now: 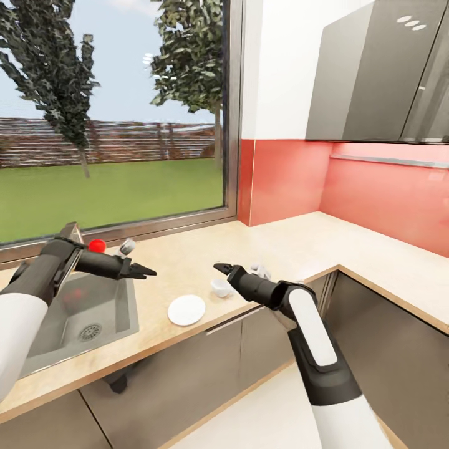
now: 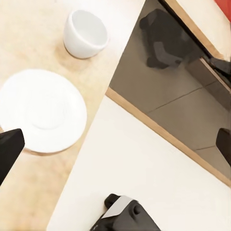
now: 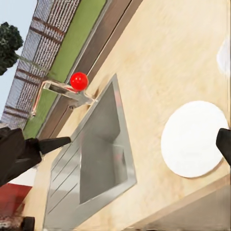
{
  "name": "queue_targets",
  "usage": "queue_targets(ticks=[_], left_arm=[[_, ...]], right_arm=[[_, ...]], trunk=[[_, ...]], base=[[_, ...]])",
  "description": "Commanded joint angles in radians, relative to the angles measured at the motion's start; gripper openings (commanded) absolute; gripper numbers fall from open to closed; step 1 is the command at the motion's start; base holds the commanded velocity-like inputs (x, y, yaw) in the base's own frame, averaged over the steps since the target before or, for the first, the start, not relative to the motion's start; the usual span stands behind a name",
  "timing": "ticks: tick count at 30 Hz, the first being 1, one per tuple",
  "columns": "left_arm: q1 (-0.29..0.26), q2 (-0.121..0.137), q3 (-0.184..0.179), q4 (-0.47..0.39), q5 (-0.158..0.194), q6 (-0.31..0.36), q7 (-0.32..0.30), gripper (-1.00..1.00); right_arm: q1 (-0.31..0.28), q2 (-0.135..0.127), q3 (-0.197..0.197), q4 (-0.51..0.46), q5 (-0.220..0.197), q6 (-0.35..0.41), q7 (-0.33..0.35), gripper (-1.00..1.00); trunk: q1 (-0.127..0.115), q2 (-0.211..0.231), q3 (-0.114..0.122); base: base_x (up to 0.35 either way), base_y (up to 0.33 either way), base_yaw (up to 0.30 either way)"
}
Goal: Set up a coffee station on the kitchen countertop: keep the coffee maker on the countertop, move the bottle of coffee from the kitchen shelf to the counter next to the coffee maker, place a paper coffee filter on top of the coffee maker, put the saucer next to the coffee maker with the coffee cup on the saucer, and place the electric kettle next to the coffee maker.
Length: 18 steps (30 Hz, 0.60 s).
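Starting at the left of the head view, the left black two-finger gripper (image 1: pixel 147 270) hangs above the counter between the stainless steel sink (image 1: pixel 47 337) and the saucer, its fingers drawn to a narrow point there, though its own wrist view shows the fingertips (image 2: pixel 9 150) at opposite edges of the frame, so I cannot tell how wide it stands. Behind it a chrome tap with a red ball handle (image 1: pixel 96 246) rises at the sink's back edge. Next comes the flat round white saucer (image 1: pixel 186 310), lying bare on the beige stone-look countertop (image 1: pixel 299 240) close to the front edge. Just beyond it, apart and not touching, the small white handle-less coffee cup (image 1: pixel 220 287) stands upright. Right of that, the right black gripper (image 1: pixel 219 268) hovers over the cup, jaws apparently spread apart, though I cannot be sure.

No coffee maker shows here, so the step in hand looks like seating the cup on the saucer. Doing it well calls for keeping the right jaws spread, descending squarely over the rim, pinching one wall, lifting clear, and lowering onto the saucer's centre without nudging the plate toward the counter edge.
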Motion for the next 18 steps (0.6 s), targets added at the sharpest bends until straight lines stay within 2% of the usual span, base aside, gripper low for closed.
queue_targets(ticks=[1, 4, 6, 7, 10, 18], left_arm=[[0.002, 0.000, 0.003, -0.001, -0.010, 0.010, -0.010, 1.00], [0.012, 0.000, 0.019, -0.001, -0.010, 0.010, -0.009, 1.00], [0.017, 0.000, 0.032, 0.000, -0.010, 0.010, -0.009, 1.00], [0.048, 0.000, 0.042, -0.001, -0.010, 0.010, -0.008, 1.00], [0.062, 0.000, 0.061, -0.001, -0.010, 0.009, -0.007, 1.00], [0.068, 0.000, 0.073, 0.000, -0.012, 0.008, -0.006, 1.00]], right_arm=[[0.009, 0.000, 0.007, -0.001, -0.010, 0.001, -0.010, 1.00], [0.029, 0.000, 0.048, 0.000, -0.011, 0.001, -0.002, 1.00], [0.047, 0.000, 0.073, 0.012, -0.011, 0.001, 0.029, 1.00], [0.064, 0.000, 0.084, 0.125, -0.010, -0.001, 0.235, 1.00], [0.066, 0.000, 0.084, 0.175, -0.008, -0.002, 0.353, 1.00], [0.067, 0.000, 0.085, 0.195, -0.010, -0.004, 0.398, 1.00]], trunk=[[0.000, -0.001, -0.001], [0.000, -0.001, -0.001], [0.000, -0.001, -0.001], [0.000, -0.001, -0.001], [0.000, -0.001, -0.001], [0.000, -0.001, -0.001]], base=[[0.000, 0.000, -0.002], [0.000, 0.000, 0.000], [0.000, 0.000, 0.000], [0.000, 0.000, 0.000], [0.000, 0.000, 0.000], [0.033, 0.000, 0.000]])
